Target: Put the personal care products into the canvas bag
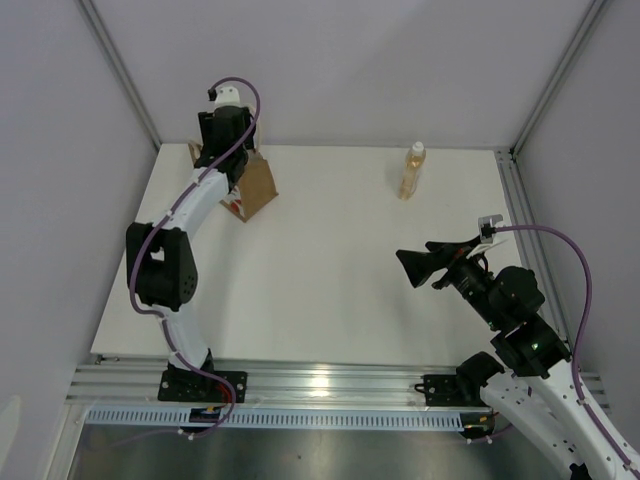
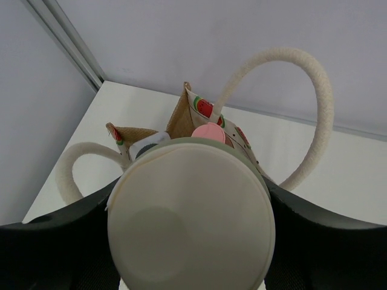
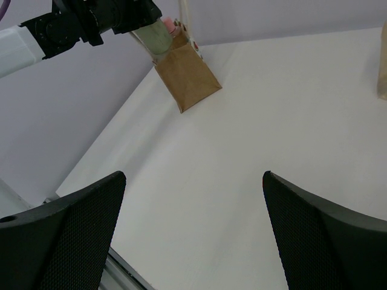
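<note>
Fig.: my L pincer [image 2: 190, 199] pinches cream bottle [image 2: 181, 232] at canvas bag [image 2: 179, 118] mouth, pink cap [image 2: 208, 132] inside; my R pincer [image 3: 193, 232] spread wide above worktop [image 1: 330, 265]; amber bottle [image 1: 411, 170] upright, well apart.

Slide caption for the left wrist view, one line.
Left gripper holds a pale bottle over the open canvas bag, a pink cap visible inside.

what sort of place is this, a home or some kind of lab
Most likely a robot lab test cell, not a home: two robot arms bolted to a metal rail, a white table, and plain grey panels in aluminium framing around it.
</note>
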Motion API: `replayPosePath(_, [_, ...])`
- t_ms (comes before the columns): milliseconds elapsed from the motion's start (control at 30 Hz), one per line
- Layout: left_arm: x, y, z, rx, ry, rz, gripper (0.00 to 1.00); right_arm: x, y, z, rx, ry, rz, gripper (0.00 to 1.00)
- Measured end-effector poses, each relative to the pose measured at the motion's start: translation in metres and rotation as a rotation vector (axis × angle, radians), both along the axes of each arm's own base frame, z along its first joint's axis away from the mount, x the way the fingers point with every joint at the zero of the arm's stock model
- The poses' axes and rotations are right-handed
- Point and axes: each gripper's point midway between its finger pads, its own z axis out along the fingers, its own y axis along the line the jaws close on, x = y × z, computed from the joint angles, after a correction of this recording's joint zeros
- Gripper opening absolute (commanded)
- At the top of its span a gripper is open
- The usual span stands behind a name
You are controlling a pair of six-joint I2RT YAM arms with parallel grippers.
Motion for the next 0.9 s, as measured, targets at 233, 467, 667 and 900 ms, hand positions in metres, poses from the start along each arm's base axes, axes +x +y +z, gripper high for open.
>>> replayPosePath(233, [-0.014, 0.000, -0.009, -0.037, 0.012, 0.005, 0.00, 0.000, 0.000, 0.000, 0.000, 0.000, -0.003, 0.99])
replayPosePath(467, [-0.019, -0.003, -0.019, -0.066, 0.036, 0.008, 0.00, 0.000, -0.001, 0.000, -0.001, 0.002, -0.004, 0.99])
replayPosePath(667, [-0.028, -0.007, -0.042, -0.094, 0.106, -0.006, 0.00, -0.001, -0.002, 0.000, 0.001, -0.001, -0.004, 0.99])
replayPosePath(900, [-0.031, -0.011, -0.048, -0.119, 0.133, -0.014, 0.00, -0.001, -0.002, 0.000, 0.001, -0.001, -0.004, 0.99])
